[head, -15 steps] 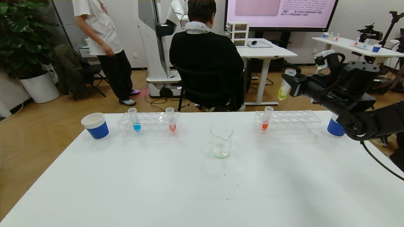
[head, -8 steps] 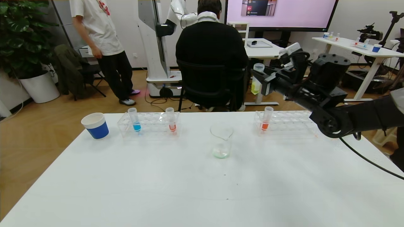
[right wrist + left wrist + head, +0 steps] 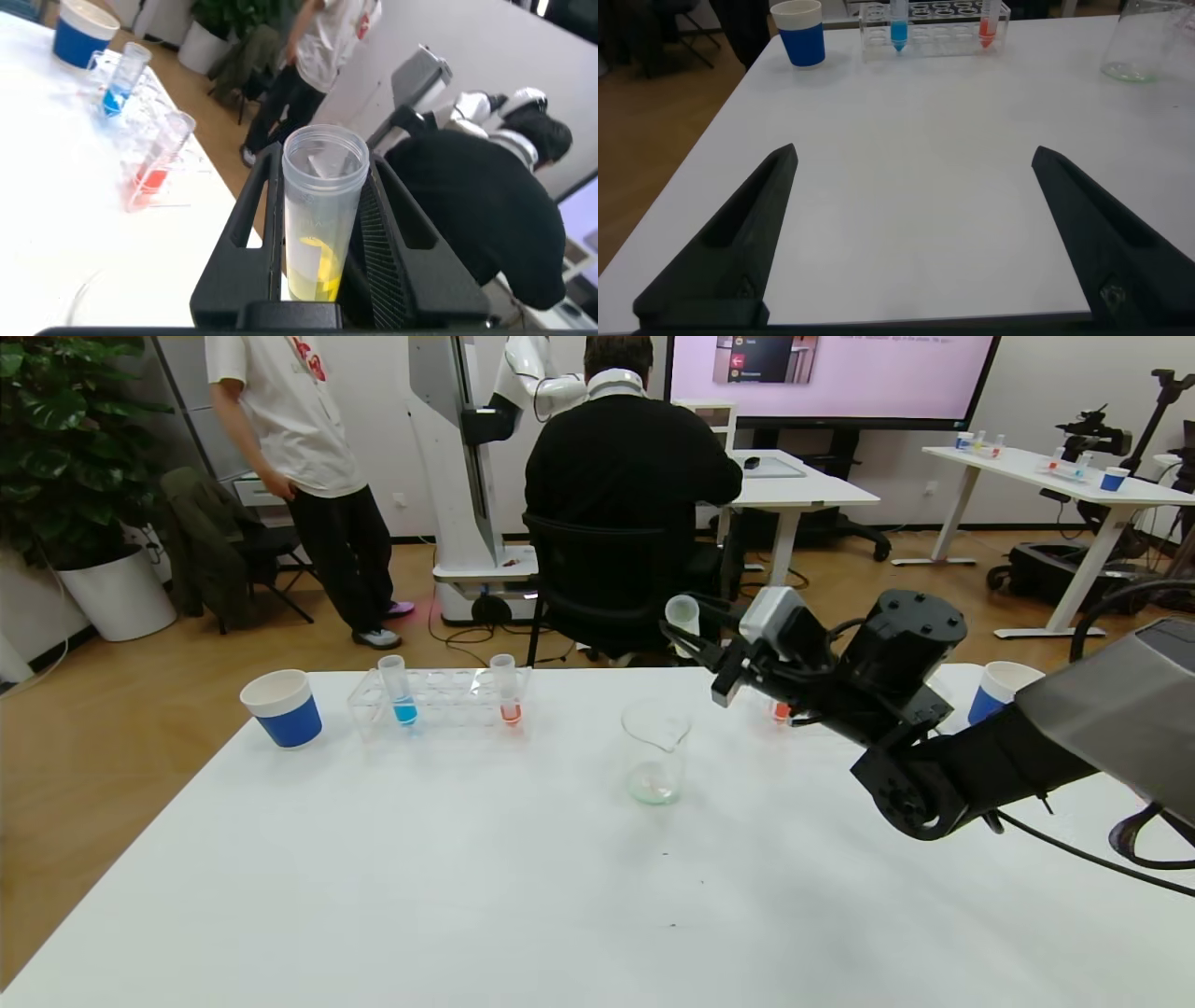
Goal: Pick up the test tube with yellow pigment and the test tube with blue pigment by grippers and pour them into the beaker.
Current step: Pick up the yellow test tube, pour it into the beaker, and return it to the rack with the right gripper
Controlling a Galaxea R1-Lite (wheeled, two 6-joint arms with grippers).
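My right gripper is shut on the test tube with yellow pigment. It holds the tube in the air, tilted, just behind and to the right of the beaker, which stands mid-table with a pale film at its bottom. In the right wrist view the yellow liquid sits low in the tube between the jaws of the gripper. The test tube with blue pigment stands in the left rack. My left gripper is open and empty, low over the near table; it does not show in the head view.
An orange-red tube shares the left rack. Another orange-red tube shows behind my right arm, which hides the right rack. Blue paper cups stand at the far left and far right. A seated person is beyond the table.
My right arm has swung left and down with the yellow tube, from above the right rack to beside the beaker. The tube has tilted. The left gripper's earlier position is not shown.
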